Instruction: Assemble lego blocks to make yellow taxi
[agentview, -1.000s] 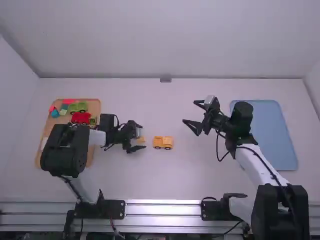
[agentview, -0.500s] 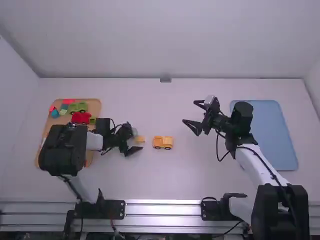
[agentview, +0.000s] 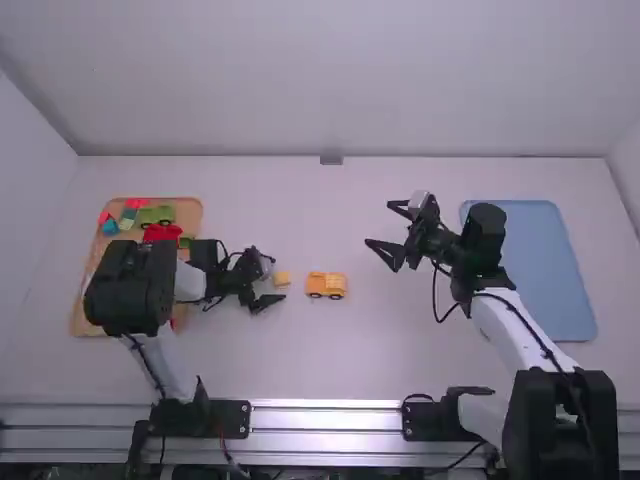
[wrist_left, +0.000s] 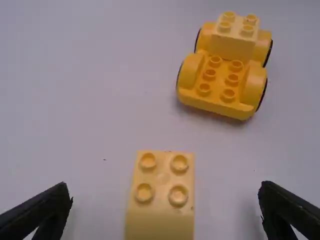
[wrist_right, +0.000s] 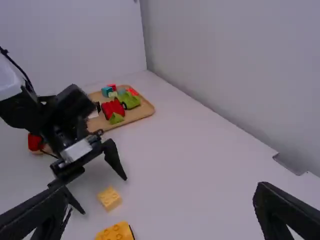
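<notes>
My left gripper (agentview: 271, 281) is open just left of a loose pale yellow block (agentview: 282, 279). In the left wrist view that block (wrist_left: 161, 197) lies between the spread fingers of my left gripper (wrist_left: 165, 197), touching neither. The yellow wheeled car base (agentview: 326, 285) rests just right of the block; seen in the left wrist view, the base (wrist_left: 215, 85) carries a pale yellow block (wrist_left: 234, 37) on one end. Farther right, my right gripper (agentview: 382, 230) hangs open. In the right wrist view nothing is between the fingers of my right gripper (wrist_right: 160, 200).
A wooden tray (agentview: 188, 212) with red, green and blue-green pieces stands at the left, partly under the left arm. A blue tray (agentview: 560, 270) lies at the right, beside the right arm. A wall rises behind the table.
My left gripper has drawn back slightly to the left, leaving the loose block more exposed on the table. My right arm and the wheeled base have stayed still.
</notes>
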